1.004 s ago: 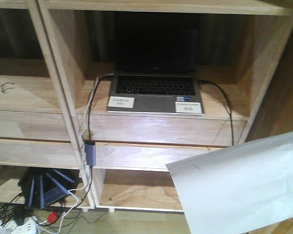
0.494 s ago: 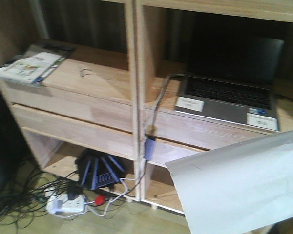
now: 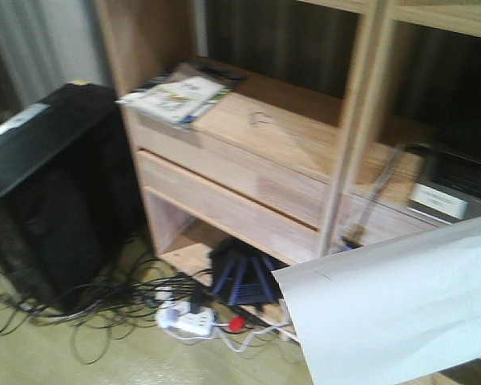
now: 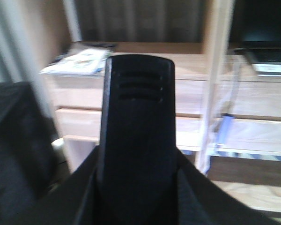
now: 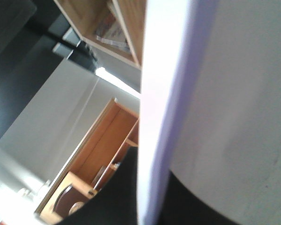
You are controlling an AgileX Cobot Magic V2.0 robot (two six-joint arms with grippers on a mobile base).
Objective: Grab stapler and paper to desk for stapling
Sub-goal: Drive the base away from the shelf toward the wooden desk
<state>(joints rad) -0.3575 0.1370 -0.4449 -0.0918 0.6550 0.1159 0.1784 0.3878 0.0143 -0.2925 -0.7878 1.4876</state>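
Where it shows, the paper [image 3: 401, 305] is smooth, white, straight-edged.

Left fingers [image 4: 192, 201]: matte black, smooth, flaring wide toward base, edges blurred. Right fingers [image 5: 122, 197]: black too, mostly hidden, blurred.

Front, left-wrist face shelf unit [image 3: 224, 184]; right-wrist against paper [image 5: 234, 93].

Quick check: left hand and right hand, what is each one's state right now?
Left hand: closed on the stapler.
Right hand: closed on the paper, held in the air.
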